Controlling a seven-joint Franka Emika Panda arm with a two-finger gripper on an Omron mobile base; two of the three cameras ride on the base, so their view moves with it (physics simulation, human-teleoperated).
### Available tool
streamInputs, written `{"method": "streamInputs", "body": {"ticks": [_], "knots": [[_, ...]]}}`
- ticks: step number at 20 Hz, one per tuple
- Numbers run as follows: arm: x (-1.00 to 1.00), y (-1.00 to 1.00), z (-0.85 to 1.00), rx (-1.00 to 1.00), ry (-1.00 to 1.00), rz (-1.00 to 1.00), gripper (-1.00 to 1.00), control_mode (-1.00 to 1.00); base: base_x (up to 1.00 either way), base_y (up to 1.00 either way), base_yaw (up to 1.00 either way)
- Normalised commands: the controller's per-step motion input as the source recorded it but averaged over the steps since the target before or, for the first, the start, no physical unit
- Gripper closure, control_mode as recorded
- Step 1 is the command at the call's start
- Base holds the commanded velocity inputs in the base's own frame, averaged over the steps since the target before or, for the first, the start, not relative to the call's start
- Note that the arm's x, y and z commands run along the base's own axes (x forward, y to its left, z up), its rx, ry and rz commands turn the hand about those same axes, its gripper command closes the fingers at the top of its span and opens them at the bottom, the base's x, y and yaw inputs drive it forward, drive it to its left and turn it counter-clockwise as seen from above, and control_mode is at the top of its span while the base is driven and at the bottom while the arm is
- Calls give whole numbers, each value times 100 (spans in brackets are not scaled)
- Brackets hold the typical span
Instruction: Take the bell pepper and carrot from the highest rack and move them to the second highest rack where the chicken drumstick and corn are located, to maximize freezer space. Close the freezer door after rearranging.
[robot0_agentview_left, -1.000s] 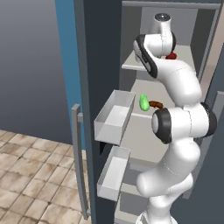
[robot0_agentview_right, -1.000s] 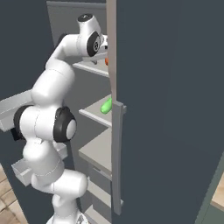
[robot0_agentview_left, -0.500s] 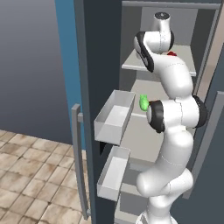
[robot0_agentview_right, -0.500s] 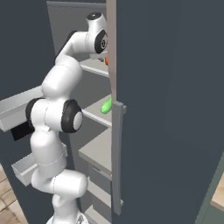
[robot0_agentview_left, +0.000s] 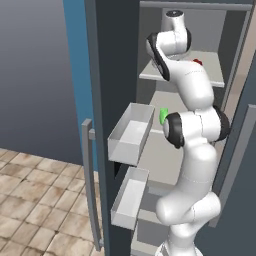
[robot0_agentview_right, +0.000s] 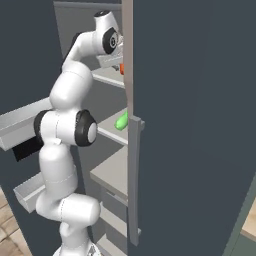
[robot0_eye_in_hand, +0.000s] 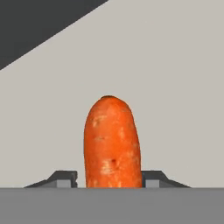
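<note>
In the hand view the orange carrot (robot0_eye_in_hand: 112, 144) lies on the pale floor of the highest rack (robot0_agentview_left: 150, 75), pointing away from me. My gripper (robot0_eye_in_hand: 110, 179) is still open around its near end, with a dark fingertip (robot0_eye_in_hand: 65, 178) on each side. A red spot on that rack looks like the bell pepper (robot0_agentview_left: 199, 62). A bit of orange-red (robot0_agentview_right: 121, 69) peeks past the door edge by my hand. A green item (robot0_agentview_left: 163, 116), which may be the corn, lies on the second highest rack (robot0_agentview_right: 107, 132). The chicken drumstick is hidden behind my arm.
The freezer stands open. The left door (robot0_agentview_left: 102, 100) carries two grey bins (robot0_agentview_left: 130, 135) and a long handle (robot0_agentview_left: 89, 175). The right door (robot0_agentview_right: 190, 125) with its handle (robot0_agentview_right: 134, 175) stands close beside my arm. Tiled floor (robot0_agentview_left: 30, 200) lies at the lower left.
My hand has pushed a little higher and deeper into the highest rack, and the elbow has swung in behind it. The green item has stayed put.
</note>
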Motion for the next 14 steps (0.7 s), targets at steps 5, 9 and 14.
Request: {"method": "streamInputs", "body": {"ticks": [5,9,14], "knots": [[0,0,-56,0,3,0,100,-100,0,0,0],[-8,0,-51,0,0,0,100,-100,0,0,0],[-54,11,-55,-9,-29,0,100,-100,0,0,0]]}}
